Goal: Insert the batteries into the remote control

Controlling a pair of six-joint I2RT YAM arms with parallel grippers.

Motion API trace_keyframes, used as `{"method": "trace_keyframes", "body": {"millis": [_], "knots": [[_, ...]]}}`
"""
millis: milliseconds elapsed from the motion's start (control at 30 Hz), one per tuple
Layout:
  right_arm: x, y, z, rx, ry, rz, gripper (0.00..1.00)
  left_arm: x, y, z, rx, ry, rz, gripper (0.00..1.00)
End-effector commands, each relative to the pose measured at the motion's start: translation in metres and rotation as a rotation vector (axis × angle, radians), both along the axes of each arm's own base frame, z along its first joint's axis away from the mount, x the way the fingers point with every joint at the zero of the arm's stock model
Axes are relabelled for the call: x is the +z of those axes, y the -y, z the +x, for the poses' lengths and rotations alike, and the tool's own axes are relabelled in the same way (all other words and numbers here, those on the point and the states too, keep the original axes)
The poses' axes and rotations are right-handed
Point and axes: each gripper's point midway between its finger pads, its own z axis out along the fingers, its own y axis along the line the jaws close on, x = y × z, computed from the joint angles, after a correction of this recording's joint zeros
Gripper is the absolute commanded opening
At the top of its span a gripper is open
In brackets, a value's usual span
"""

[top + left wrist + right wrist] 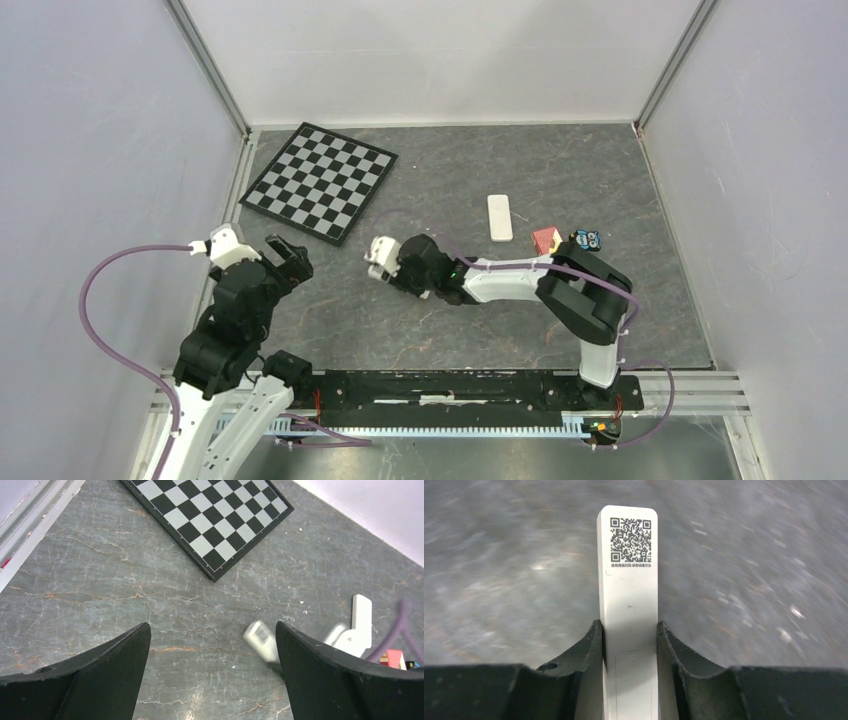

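My right gripper (630, 630) is shut on the white remote control (628, 580), with both fingers pressed against its long sides. The remote's plain back faces the camera, showing a QR code near the far end and the outline of the battery cover between the jaws. In the top view that gripper (385, 268) sits low at the table's middle. From the left wrist the remote (261, 639) shows blurred. My left gripper (212, 630) is open over bare table, left of the remote (290, 258). I cannot make out the batteries in any view.
A chessboard (320, 180) lies at the back left. A flat white slab (500, 217) lies behind the right arm, with a small red box (545, 238) and a blue-black item (590, 238) to its right. Walls enclose the table on three sides.
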Motion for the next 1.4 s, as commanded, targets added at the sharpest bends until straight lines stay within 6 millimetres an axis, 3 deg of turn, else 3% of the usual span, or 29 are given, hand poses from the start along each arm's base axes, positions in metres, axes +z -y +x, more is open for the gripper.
{"method": "trace_keyframes", "body": {"millis": [0, 100, 200, 267, 567, 633, 733, 867, 1000, 1167, 1367], "knots": [[0.066, 0.036, 0.067, -0.427, 0.122, 0.195, 0.15, -0.004, 0.004, 0.004, -0.041, -0.007, 0.039, 1.0], [0.066, 0.088, 0.095, -0.717, 0.126, 0.198, 0.16, -0.009, 0.01, 0.006, -0.062, -0.027, 0.025, 1.0], [0.053, 0.136, 0.115, -0.955, 0.092, 0.182, 0.19, -0.012, 0.019, 0.008, -0.099, -0.041, 0.005, 1.0], [0.041, 0.153, 0.123, -1.036, 0.053, 0.177, 0.21, -0.015, 0.026, 0.01, -0.129, -0.051, -0.007, 1.0], [0.011, 0.158, 0.144, -1.059, -0.035, 0.129, 0.27, -0.017, 0.059, 0.011, -0.307, -0.057, -0.053, 1.0], [0.006, 0.156, 0.147, -1.06, -0.051, 0.113, 0.32, -0.021, 0.063, 0.011, -0.324, -0.071, -0.059, 1.0], [0.002, 0.159, 0.145, -1.074, -0.066, 0.082, 0.53, -0.025, 0.065, 0.01, -0.326, -0.117, -0.063, 1.0], [0.026, 0.149, 0.141, -1.01, -0.094, 0.156, 0.69, -0.023, 0.062, 0.006, -0.314, -0.166, -0.055, 1.0], [0.07, 0.151, 0.131, -0.961, -0.076, 0.236, 0.79, -0.01, 0.053, -0.004, -0.29, -0.163, -0.041, 1.0], [0.119, 0.19, 0.097, -0.974, -0.011, 0.294, 0.86, 0.012, 0.044, -0.024, -0.306, -0.131, -0.022, 1.0], [0.169, 0.274, 0.042, -1.088, 0.114, 0.31, 0.98, 0.046, 0.03, -0.055, -0.287, -0.062, -0.058, 1.0]]}}
